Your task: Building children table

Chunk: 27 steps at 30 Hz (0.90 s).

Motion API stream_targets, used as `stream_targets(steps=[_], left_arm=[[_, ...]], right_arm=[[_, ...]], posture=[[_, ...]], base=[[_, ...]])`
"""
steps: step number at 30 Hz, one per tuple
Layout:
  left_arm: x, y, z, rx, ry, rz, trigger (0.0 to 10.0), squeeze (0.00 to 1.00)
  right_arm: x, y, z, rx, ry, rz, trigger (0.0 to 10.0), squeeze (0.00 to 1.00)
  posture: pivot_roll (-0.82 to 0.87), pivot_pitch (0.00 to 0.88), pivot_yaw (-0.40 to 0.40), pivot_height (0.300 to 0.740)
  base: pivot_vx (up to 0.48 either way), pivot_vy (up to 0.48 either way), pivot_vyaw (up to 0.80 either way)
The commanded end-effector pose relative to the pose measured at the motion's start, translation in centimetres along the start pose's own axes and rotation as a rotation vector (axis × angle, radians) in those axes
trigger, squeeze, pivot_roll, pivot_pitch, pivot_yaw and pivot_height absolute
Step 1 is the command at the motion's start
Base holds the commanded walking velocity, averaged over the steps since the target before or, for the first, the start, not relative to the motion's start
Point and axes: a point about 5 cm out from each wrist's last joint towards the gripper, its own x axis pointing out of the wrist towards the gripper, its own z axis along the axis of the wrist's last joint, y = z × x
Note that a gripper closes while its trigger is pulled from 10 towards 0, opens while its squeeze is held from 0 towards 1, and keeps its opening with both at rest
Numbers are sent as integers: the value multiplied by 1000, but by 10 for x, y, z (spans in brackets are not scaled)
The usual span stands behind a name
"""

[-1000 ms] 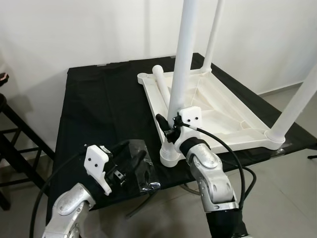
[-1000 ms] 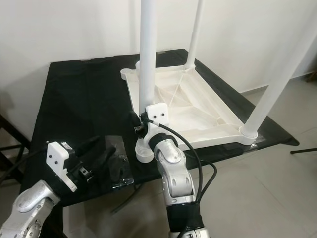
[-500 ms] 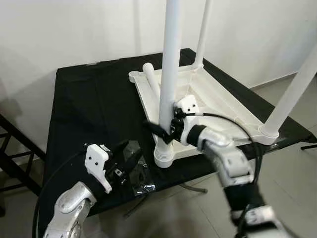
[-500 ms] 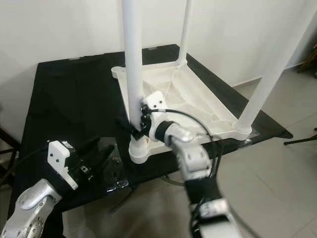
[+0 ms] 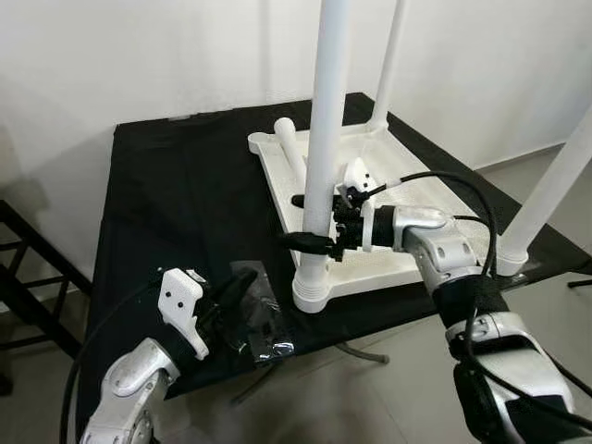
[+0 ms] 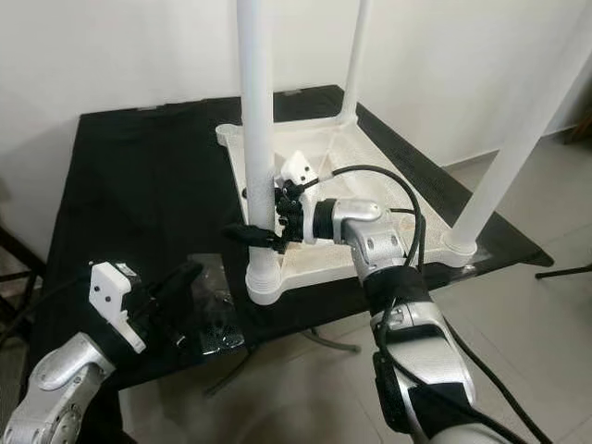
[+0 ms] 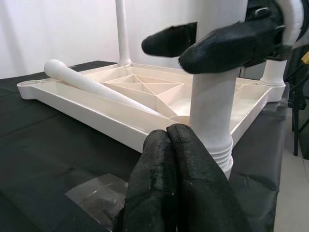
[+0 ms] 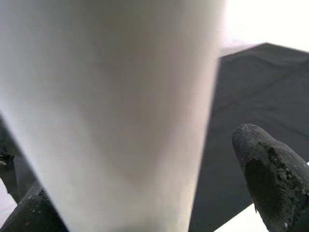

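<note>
- Black-draped desk (image 5: 176, 194) carrying the whole job against a white wall, with the assembly lying toward its right half.
- White children's table top (image 5: 407, 199) lying upside down on the cloth, ribbed underside facing up, right corner close to the desk's near edge.
- Three legs upright in corner sockets: near leg (image 5: 324, 139) at the front corner, far leg (image 5: 388, 60) at the back corner, right leg (image 5: 555, 185) at the right corner.
- Fourth leg (image 5: 294, 153) loose, lying along the left rim of the upturned top, its own socket at the back-left corner seemingly unfilled.
- Right tool (image 5: 313, 220) level with the lower part of the near leg, one black finger on each side of the tube; from the right wrist view, fingers spread around the leg with a gap on at least one side, so no firm clamp judged.
- Threaded collar at the foot of the near leg showing above its socket in the left wrist view, suggesting seating possibly incomplete.
- Left tool (image 7: 174, 181) pressed closed on nothing, hovering over the front of the desk just above a clear plastic bag (image 5: 264, 319) lying flat on the cloth.
- Judged about three-quarters done: near leg perhaps needing tightening, last leg to fit, table to turn upright.
</note>
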Motion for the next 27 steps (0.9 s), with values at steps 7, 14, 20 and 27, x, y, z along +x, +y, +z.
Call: stream_targets(steps=[7, 14, 20, 27], left_arm=[[-10, -9, -2, -31, 0, -96, 0, 0], [-22, -18, 0, -149, -11, -232, 10000, 0], [-24, -18, 4, -246, -50, -283, 10000, 0], [-24, -14, 5, -267, -61, -300, 10000, 0]], right_arm=[[1, 1, -5, 2, 13, 116, 0, 0], [-14, -5, -20, 10, 38, 2, 0, 0], [-3, 32, -72, 238, 79, -719, 0, 0], [15, 77, -83, 349, -11, -808, 0, 0]], posture=[[73, 21, -5, 740], [46, 33, -8, 740], [24, 54, -29, 740], [6, 47, -12, 740]], base=[[0, 0, 0], [0, 0, 0], [0, 0, 0], [0, 0, 0]])
